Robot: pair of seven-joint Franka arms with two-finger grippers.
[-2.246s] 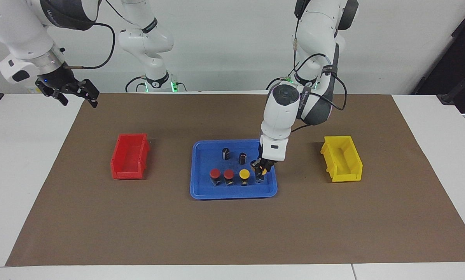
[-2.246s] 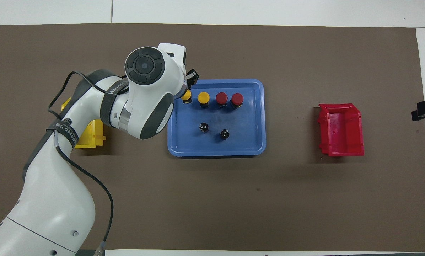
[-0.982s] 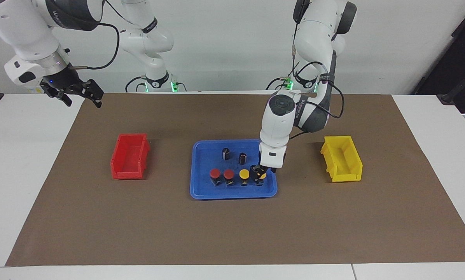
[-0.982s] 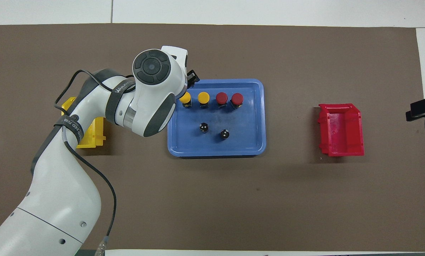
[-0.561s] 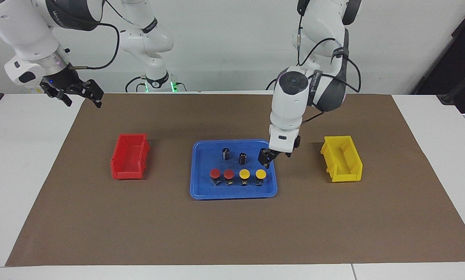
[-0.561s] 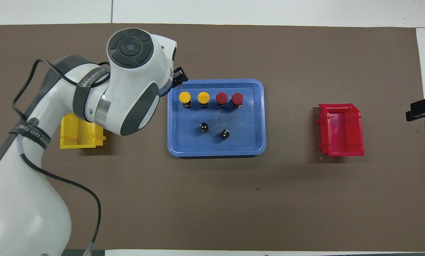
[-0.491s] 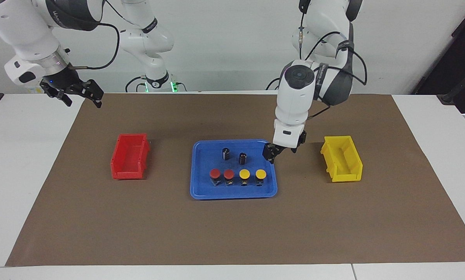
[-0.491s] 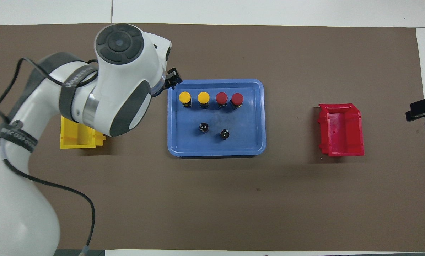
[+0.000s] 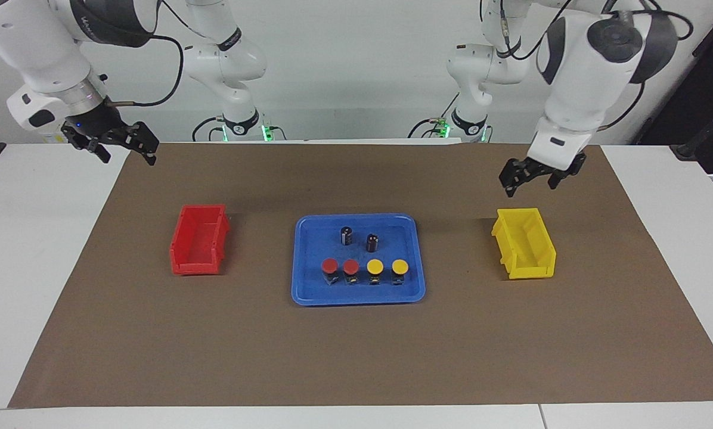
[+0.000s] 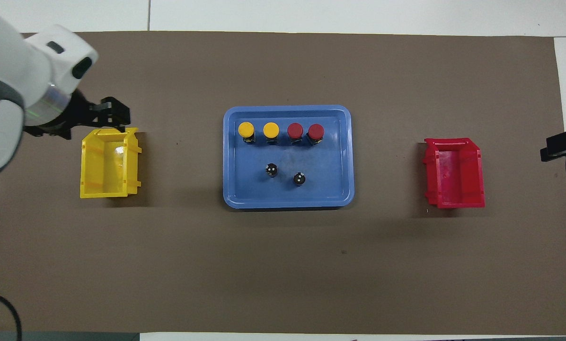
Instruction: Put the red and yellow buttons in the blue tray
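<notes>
The right gripper (image 9: 118, 146) hangs spread and empty over the table edge by the red bin (image 9: 198, 239), unmoved. In the blue tray (image 9: 309, 294) both red buttons (image 9: 340, 267) and both yellow buttons (image 9: 387, 267) stand in a row farther from the robots than two capless cylinders (image 9: 359, 238). The left gripper (image 9: 532, 177), spread and empty, has lifted away from the tray to above the yellow bin (image 9: 523, 243).
</notes>
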